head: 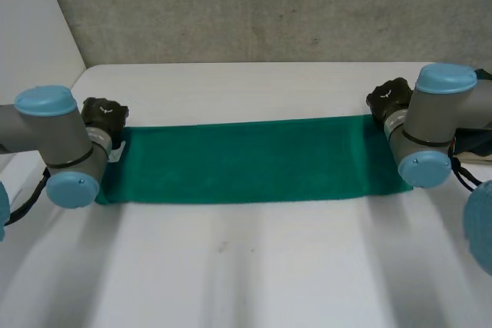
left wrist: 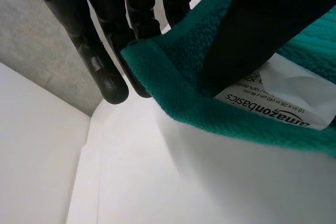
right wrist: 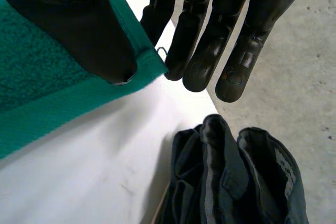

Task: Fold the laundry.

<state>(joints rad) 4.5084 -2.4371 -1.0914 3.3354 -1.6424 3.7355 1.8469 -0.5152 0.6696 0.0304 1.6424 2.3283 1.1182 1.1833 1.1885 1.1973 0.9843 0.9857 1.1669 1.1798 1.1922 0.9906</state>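
Observation:
A green towel point(head: 246, 159) lies stretched flat across the white table point(head: 246, 266) in a long band. My left hand point(head: 104, 115) sits at its far left corner. In the left wrist view the left hand point(left wrist: 110, 40) pinches that corner of the towel point(left wrist: 178, 87) between thumb and fingers, beside a white label point(left wrist: 273, 98). My right hand point(head: 388, 97) is at the far right corner. In the right wrist view the right hand point(right wrist: 210, 40) has its thumb pressed on the towel point(right wrist: 42, 93) corner with the fingers behind it.
A pile of dark clothes point(right wrist: 236, 177) lies just beyond the towel's right end, near the table's right edge and behind my right arm point(head: 473, 144). A grey concrete wall point(head: 269, 5) stands behind the table.

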